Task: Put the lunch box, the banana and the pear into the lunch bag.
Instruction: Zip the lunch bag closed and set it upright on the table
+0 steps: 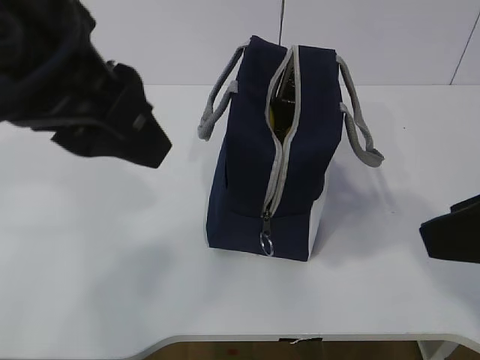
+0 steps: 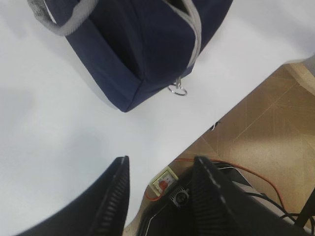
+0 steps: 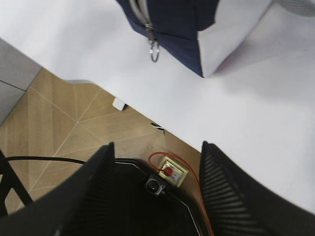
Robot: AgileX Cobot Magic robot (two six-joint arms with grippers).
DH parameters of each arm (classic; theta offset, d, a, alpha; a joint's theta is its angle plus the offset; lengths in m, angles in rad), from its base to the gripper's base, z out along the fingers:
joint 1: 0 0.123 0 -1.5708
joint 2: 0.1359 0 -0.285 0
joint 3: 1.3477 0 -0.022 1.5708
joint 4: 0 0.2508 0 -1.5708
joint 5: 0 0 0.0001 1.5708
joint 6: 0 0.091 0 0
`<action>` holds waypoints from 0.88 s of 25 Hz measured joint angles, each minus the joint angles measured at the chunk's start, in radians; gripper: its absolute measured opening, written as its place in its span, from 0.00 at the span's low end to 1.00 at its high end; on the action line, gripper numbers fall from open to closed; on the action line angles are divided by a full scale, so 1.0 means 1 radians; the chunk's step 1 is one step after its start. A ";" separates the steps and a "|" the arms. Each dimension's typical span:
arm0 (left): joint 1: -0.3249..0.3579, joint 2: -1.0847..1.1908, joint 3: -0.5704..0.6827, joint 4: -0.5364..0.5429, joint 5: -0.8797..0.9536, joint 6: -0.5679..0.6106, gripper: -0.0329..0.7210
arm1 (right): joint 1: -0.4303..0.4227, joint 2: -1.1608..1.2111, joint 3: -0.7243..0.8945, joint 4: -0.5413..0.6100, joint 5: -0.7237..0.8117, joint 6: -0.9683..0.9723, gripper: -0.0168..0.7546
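The navy lunch bag (image 1: 255, 142) stands upright mid-table, its grey zipper partly open at the top, with a glimpse of something yellow inside. Its silver ring pull (image 1: 266, 242) hangs at the near end. The bag also shows in the left wrist view (image 2: 133, 44) and the right wrist view (image 3: 172, 19). The lunch box, banana and pear are not visible as such. My left gripper (image 2: 160, 169) is open and empty, raised at the left of the bag. My right gripper (image 3: 157, 152) is open and empty, near the table's front right edge.
The white table (image 1: 97, 262) ends at a front edge, with wooden floor (image 3: 74, 123), cables and a yellow box with a red button (image 3: 170, 172) below. Grey strap handles (image 1: 364, 142) hang off both sides of the bag.
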State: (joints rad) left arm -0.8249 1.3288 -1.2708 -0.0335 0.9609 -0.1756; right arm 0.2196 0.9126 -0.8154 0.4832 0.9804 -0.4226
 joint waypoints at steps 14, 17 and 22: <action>-0.002 -0.332 0.450 0.023 -0.302 0.000 0.45 | 0.000 0.000 0.084 0.170 -0.104 -0.207 0.59; -0.002 -0.342 0.492 0.034 -0.319 0.000 0.45 | 0.000 0.011 0.084 0.201 -0.122 -0.212 0.59; -0.002 -0.342 0.517 0.048 -0.378 0.000 0.45 | 0.000 0.033 0.104 0.280 -0.147 -0.342 0.59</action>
State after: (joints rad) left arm -0.8268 0.9866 -0.7538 0.0141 0.5830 -0.1756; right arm 0.2196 0.9452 -0.7117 0.7634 0.8333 -0.7647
